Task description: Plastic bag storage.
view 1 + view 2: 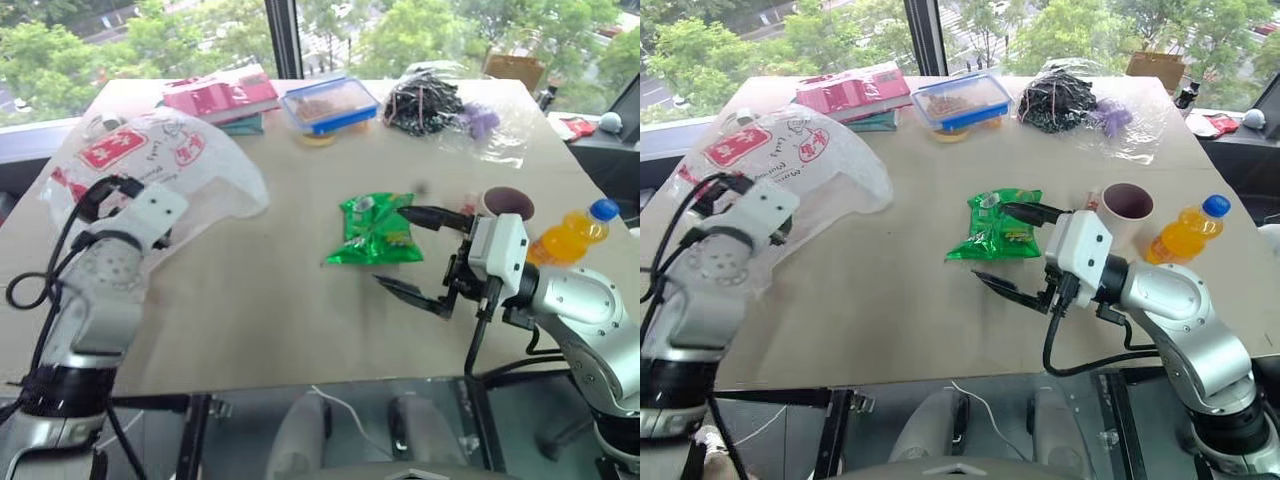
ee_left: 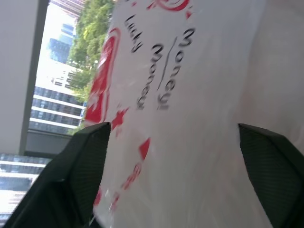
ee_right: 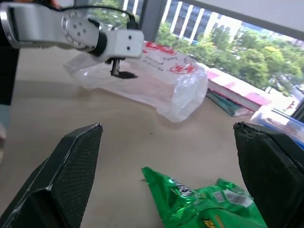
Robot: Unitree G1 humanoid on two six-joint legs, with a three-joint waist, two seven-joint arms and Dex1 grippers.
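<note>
- The plastic bag (image 1: 190, 160), translucent white with red labels, is seen bulging at the table's (image 1: 300, 300) left edge.
- The left gripper (image 3: 124, 73) is held against the bag; its fingers (image 2: 80, 180) are spread with bag film between them, and a firm grip cannot be told.
- A green snack packet (image 1: 375, 230) lies mid-table.
- The right gripper (image 1: 410, 252) is held wide open just beside the packet, gripping nothing.
</note>
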